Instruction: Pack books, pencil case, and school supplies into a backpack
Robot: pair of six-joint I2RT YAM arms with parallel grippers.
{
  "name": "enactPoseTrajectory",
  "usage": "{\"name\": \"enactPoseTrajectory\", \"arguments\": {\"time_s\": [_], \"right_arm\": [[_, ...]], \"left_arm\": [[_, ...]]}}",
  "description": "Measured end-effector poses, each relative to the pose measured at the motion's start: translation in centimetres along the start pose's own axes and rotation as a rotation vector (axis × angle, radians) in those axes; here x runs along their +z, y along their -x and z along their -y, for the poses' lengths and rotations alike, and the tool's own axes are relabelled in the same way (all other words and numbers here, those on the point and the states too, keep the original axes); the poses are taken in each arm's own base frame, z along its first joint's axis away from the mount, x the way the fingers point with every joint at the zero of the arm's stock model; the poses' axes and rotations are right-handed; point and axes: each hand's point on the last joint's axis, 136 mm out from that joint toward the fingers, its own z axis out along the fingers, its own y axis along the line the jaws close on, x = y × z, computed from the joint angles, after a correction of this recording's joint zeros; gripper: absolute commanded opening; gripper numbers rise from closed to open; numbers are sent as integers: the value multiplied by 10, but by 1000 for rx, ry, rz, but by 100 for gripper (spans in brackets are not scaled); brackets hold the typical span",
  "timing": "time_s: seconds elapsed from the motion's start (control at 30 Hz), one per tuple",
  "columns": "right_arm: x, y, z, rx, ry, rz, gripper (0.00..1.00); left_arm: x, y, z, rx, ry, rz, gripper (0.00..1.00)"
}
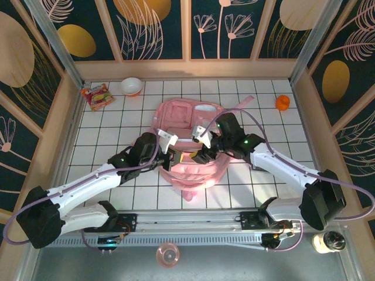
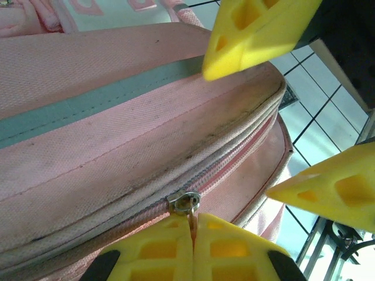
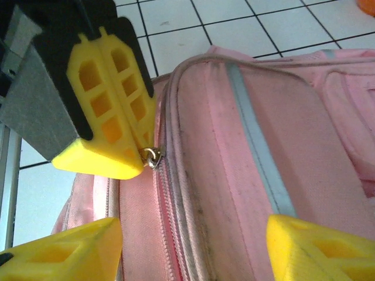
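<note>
On white gridded table [image 1: 99, 126], pink backpack [image 1: 183, 116], dark floral wall panels [image 1: 153, 35] around

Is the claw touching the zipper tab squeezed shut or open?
Shut. The left gripper has its two yellow fingers pressed flat together, with the metal zipper pull of the backpack pinched between their tips.

top cam: we're looking down fm above + behind arm bases, far out, taking in whole table [image 1: 105, 126] | L wrist cam: we're peering v. close along backpack [image 2: 117, 117] at zip pull [image 2: 186, 202] | R wrist cam: we're facing same pull, close too, fm opp. side | shared: L cam is catching right gripper [image 2: 237, 132], R cam left gripper [image 3: 139, 157]
</note>
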Motion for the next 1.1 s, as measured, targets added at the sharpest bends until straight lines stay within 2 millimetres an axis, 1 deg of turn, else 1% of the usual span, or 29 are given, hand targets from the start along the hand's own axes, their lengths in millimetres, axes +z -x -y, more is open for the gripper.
{"name": "enactPoseTrajectory", "arguments": {"time_s": [0.07,0.17,0.23,0.33,0.37,0.5,0.6,0.7,0.77,0.83,0.9,0.93,1.0,1.03,1.1], "right_arm": [[4,-3,1,-6,5,-8,53],[9,-7,6,-14,-7,-21,36],[11,-8,9,-18,-19,-23,23],[12,-6,8,-33,-16,-17,1],[12,-5,8,-35,-13,-14,0],[2,-2,12,-19,11,28,0],[-12,1,19,-14,29,69,0],[-31,2,29,-15,34,95,0],[-39,2,32,-20,41,104,0],[-42,0,33,-18,44,96,22],[-42,-3,34,-4,37,81,40],[-41,-3,35,5,25,72,47],[-38,-1,35,-4,2,54,54],[-34,3,31,-20,-3,49,57],[-25,11,21,-67,-6,42,58]], "left_arm": [[0,1,2,1,-10,1,0],[0,1,4,3,-22,1,0],[0,1,3,3,-16,4,0],[0,4,-2,7,14,19,0],[-1,5,-3,8,24,26,0],[-10,14,-11,10,61,65,0],[-22,18,-26,-5,101,107,0],[-31,17,-42,-29,142,133,0],[-33,17,-45,-32,146,139,0],[-33,17,-41,-17,126,137,0],[-33,15,-40,-4,115,127,0],[-33,14,-40,2,113,119,0],[-31,12,-39,15,100,105,0],[-30,10,-38,24,90,97,0],[-27,8,-36,41,67,79,0]]}}
